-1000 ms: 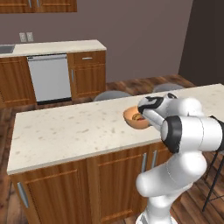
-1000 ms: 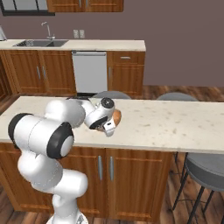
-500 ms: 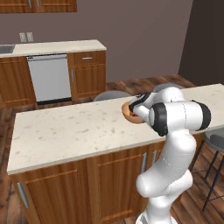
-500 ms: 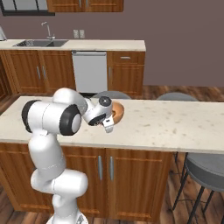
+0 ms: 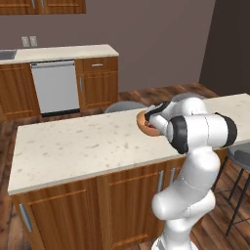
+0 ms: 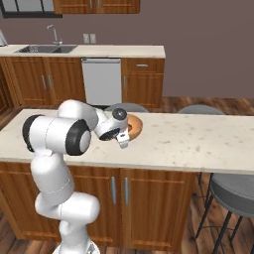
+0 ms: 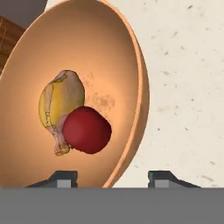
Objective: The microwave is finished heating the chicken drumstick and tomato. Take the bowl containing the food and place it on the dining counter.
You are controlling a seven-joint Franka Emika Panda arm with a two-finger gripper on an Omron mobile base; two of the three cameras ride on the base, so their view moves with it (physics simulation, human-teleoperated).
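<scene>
The bowl [image 7: 87, 87] sits on the dining counter [image 5: 83, 146], near its far edge, and in the base views the white arm hides part of it. Inside the bowl, the chicken drumstick [image 7: 59, 105] and the tomato [image 7: 86, 130] lie touching each other, the tomato in front of the drumstick as the hand view shows it.

The tool [image 7: 107, 177] is at the rim of the bowl. Its two fingertips [image 7: 63, 177] stand apart, one on the inner side of the bowl wall and the other on the outer side over the counter, so the rim passes between them. I cannot tell if the fingertips press on the wall or stand just free of it.

Around the bowl, the speckled top of the counter is bare. Behind the counter, a grey stool [image 6: 124, 107] stands close to the bowl, and a second stool [image 6: 201, 109] is further to the right. Another stool [image 6: 233, 191] stands on the near side. By the back wall are a dishwasher [image 6: 101, 82] and a sink [image 6: 44, 48].
</scene>
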